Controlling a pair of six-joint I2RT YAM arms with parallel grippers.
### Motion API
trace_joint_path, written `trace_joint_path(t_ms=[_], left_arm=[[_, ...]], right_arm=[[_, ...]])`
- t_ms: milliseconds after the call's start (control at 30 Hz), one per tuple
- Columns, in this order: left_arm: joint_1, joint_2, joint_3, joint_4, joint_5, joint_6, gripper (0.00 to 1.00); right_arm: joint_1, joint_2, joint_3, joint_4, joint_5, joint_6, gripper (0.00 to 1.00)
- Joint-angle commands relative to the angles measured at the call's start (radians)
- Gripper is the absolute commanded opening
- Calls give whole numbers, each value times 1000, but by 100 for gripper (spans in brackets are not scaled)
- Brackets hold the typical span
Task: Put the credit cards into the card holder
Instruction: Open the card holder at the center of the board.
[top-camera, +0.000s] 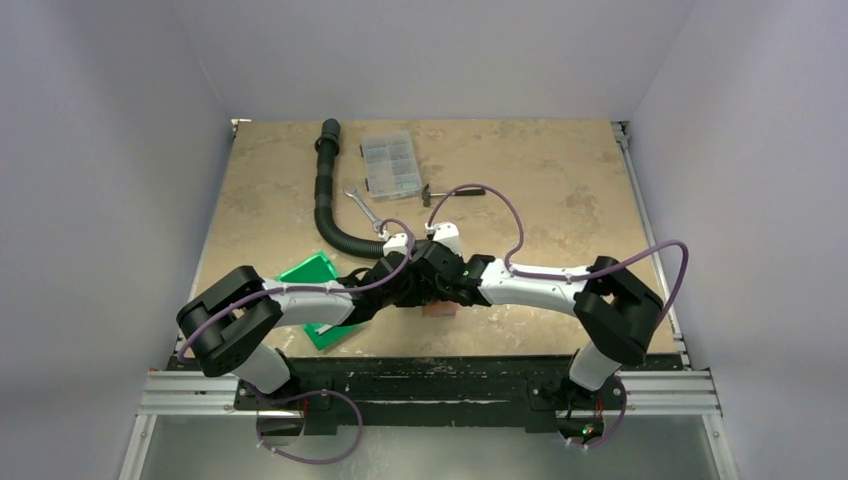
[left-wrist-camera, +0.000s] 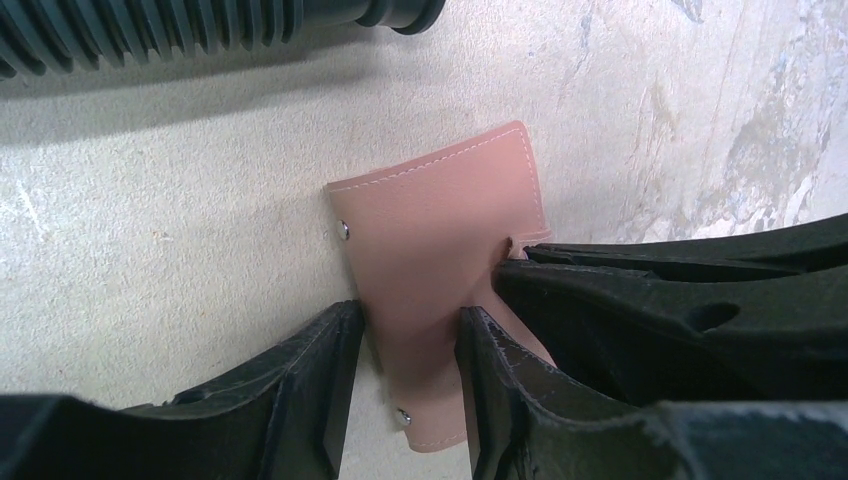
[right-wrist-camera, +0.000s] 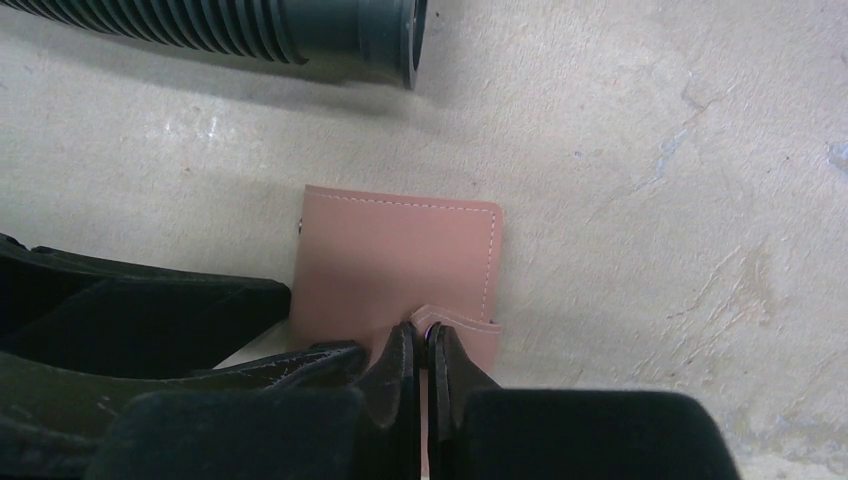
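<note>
The card holder (left-wrist-camera: 440, 230), a small pinkish-brown leather fold with white stitching, lies on the table near the front middle (top-camera: 438, 311). My left gripper (left-wrist-camera: 408, 315) is at its near part, one finger at its left edge and the other on top, and the leather lies flat between them. My right gripper (right-wrist-camera: 422, 328) is shut on the small clasp tab at the edge of the card holder (right-wrist-camera: 390, 260). Its black fingers (left-wrist-camera: 680, 290) reach in from the right in the left wrist view. The two grippers meet over the holder (top-camera: 432, 288). No credit cards are in view.
A black corrugated hose (top-camera: 325, 200) curves along the left back, its open end just beyond the holder (right-wrist-camera: 390, 40). A clear compartment box (top-camera: 389, 163), a wrench (top-camera: 362, 209) and a small hammer (top-camera: 440, 193) lie further back. A green bin (top-camera: 315, 275) sits partly under my left arm.
</note>
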Motion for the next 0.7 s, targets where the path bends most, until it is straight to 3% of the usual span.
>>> trace_joint_path(t_ms=[0,333,500,667], left_arm=[[4,2,-16,-74,-4,27,44],[4,-48,106,-130,49,68,45],[5,19,94,-118,41,53,43],[8,-14,44,-101,33,50,44]], right_arm=[[-3,-15,-57,118,-34,-11,0],[-40,-208,-200,340,-271,-15,0],[-220,-344,-329,468,-536,34,0],[-276,-502,-346,399,-609,22,0]])
